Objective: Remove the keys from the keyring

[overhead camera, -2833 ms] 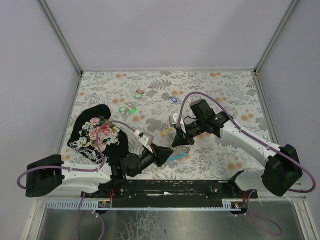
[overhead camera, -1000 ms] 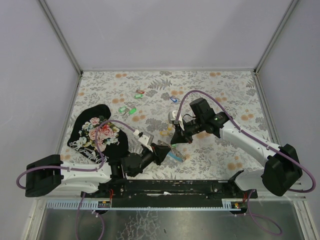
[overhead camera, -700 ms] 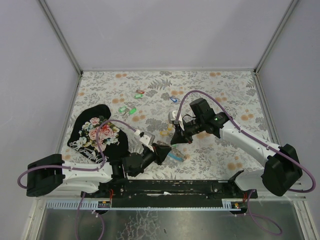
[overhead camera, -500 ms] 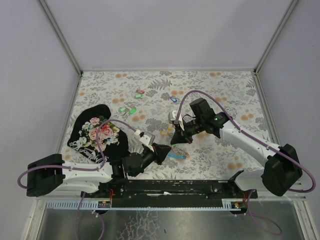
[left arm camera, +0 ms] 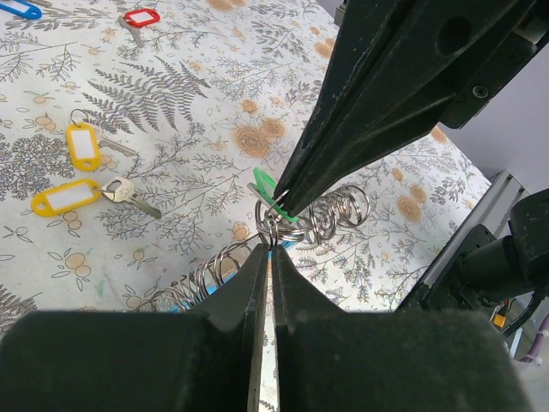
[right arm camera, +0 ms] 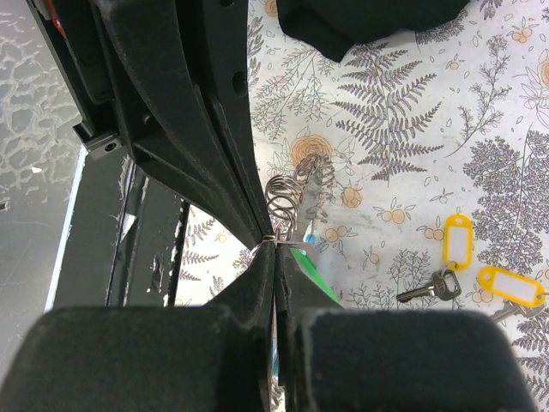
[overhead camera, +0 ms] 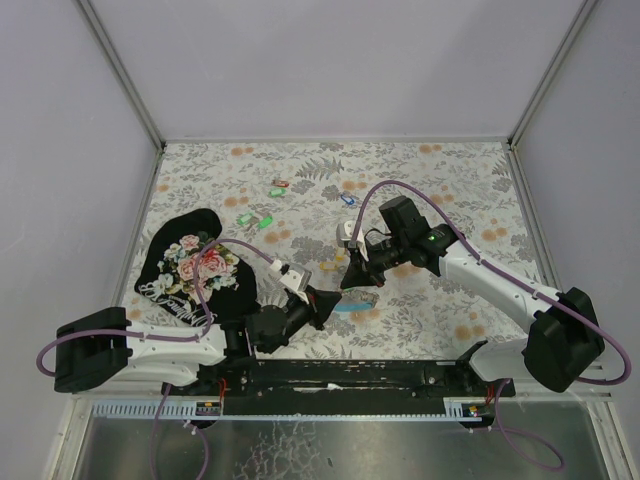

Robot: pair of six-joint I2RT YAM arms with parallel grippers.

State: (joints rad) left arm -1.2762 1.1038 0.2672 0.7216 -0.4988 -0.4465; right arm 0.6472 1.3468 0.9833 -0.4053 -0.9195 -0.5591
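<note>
1. The left gripper [left arm camera: 264, 251] and the right gripper [right arm camera: 274, 249] meet tip to tip over the near middle of the counter [overhead camera: 440, 170], which has a fern and flower print.
2. Left jaws: pressed narrow, with no gap between the fingers. A small metal ring of the keyring [left arm camera: 336, 210] sits at their tips.
3. Right jaws: also pressed together. They pinch the green key tag [left arm camera: 264, 184], and green shows on both sides of the fingertips.
4. The keyring is a grey coiled loop with a blue section. It hangs in the air from the two tips, above the counter, and part of it is hidden behind the left fingers.
5. The green key tag is held just above the coils, touching the small ring at the left tips.
6. Two yellow tags [left arm camera: 83, 146] and a loose key [left arm camera: 129, 193] lie near each other, well apart from the grippers.
7. A red tag [left arm camera: 141, 15] lies farther off.
8. A black floral cloth [overhead camera: 195, 265] lies to the left.
</note>
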